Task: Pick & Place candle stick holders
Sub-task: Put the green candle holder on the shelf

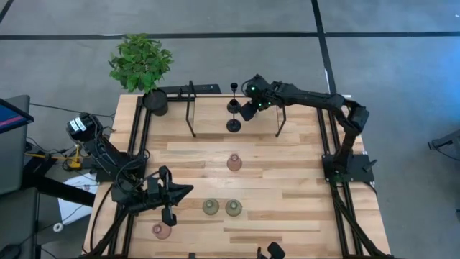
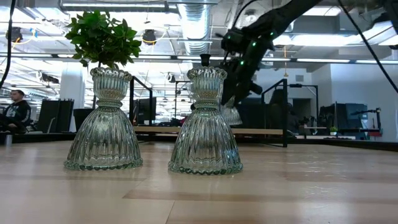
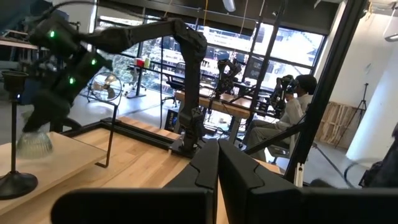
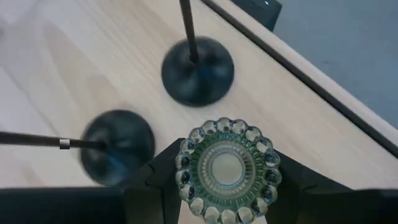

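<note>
My right gripper (image 1: 249, 108) is at the far middle of the table, shut on a clear greenish glass candle stick holder (image 4: 227, 168), which also shows in the low view (image 2: 231, 115). Two black thin-stemmed holders (image 1: 234, 106) (image 1: 233, 126) stand on their round bases right beside it, one base (image 4: 198, 70) ahead and one (image 4: 118, 146) to the side. A pink holder (image 1: 234, 162) stands mid-table, two olive-green ones (image 1: 210, 208) (image 1: 233, 208) near the front, and another pink one (image 1: 162, 231) at the front left. My left gripper (image 1: 183, 191) waits shut and empty at the near left. My right gripper pinches the glass holder between its two fingers (image 4: 155, 177), one on each side of the body just under the beaded top rim (image 4: 186, 180). The fingers slant down from above. The holder stays upright; whether its base touches the table I cannot tell.
A black pot with a green plant (image 1: 141, 63) stands at the far left corner. Tall black wire frames (image 1: 191, 108) (image 1: 280, 115) stand on either side of the black holders. Black rails (image 1: 136, 137) run along the table's edges. People sit in the room behind (image 3: 292, 106).
</note>
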Robot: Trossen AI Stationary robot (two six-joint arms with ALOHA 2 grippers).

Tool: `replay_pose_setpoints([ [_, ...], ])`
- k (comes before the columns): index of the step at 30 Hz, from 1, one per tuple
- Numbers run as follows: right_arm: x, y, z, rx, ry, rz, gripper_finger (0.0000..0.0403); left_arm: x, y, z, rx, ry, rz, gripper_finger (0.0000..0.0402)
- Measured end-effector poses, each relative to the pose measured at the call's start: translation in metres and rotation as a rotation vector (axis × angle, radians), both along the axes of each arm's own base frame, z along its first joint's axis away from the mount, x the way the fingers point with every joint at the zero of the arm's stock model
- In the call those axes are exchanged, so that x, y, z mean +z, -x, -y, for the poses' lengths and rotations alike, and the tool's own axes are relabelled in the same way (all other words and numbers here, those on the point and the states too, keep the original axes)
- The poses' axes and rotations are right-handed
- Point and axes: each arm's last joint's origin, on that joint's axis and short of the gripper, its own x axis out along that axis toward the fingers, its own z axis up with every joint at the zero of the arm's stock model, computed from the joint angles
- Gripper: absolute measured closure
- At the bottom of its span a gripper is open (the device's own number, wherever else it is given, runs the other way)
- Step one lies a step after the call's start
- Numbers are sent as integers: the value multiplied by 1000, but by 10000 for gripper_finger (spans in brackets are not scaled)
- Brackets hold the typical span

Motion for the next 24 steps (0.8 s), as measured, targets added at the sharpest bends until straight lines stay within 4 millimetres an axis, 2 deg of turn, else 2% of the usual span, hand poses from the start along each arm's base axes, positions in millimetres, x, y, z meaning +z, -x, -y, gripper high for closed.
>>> replay_pose_setpoints([
  [5,-13,-8,3,1,4,-4,254,0,0,0,-2,5,1,392],
  [24,-12,3,26,-81,69,-16,254,0,0,0,-1,2,0,392],
])
